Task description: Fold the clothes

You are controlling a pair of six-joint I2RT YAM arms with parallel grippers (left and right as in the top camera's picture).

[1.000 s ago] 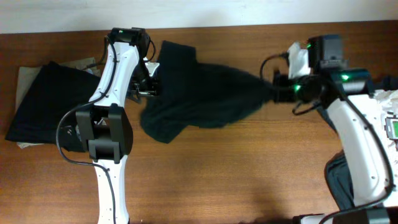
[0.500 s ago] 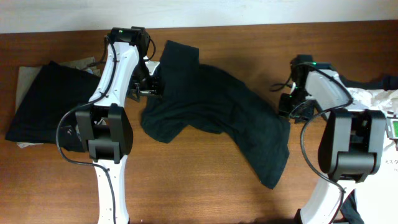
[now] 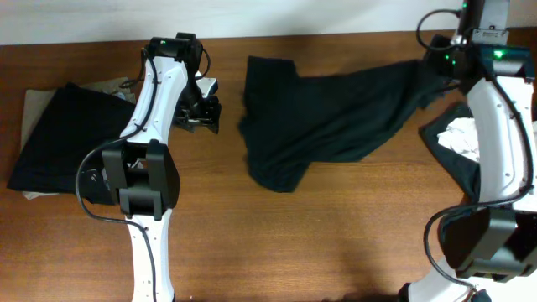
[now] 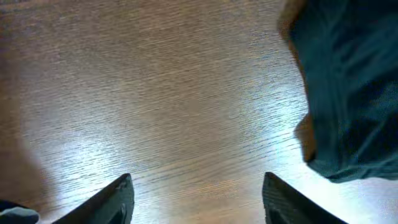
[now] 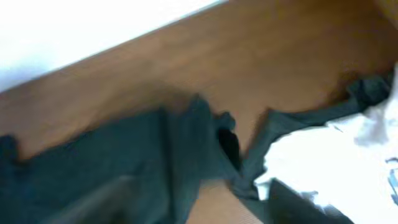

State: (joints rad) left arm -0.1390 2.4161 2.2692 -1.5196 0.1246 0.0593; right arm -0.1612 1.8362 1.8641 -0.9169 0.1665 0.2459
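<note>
A black T-shirt, one of the clothes, lies rumpled across the middle of the table, its right end up in the air, just let go by my right gripper. My left gripper is open over bare wood, a little left of the shirt. In the left wrist view its fingers stand wide apart with nothing between them, and the shirt's edge shows at the right. My right gripper sits at the shirt's far right end. The blurred right wrist view shows its jaws wide apart over the shirt.
A folded black garment rests on a beige one at the left edge. At the right lies a pile with a white garment and a dark one; the white one lies beside my right fingers.
My right arm swung to the back right and dragged the shirt rightward, away from the left gripper. Its jaws went from shut to wide open. The left arm barely moved.
</note>
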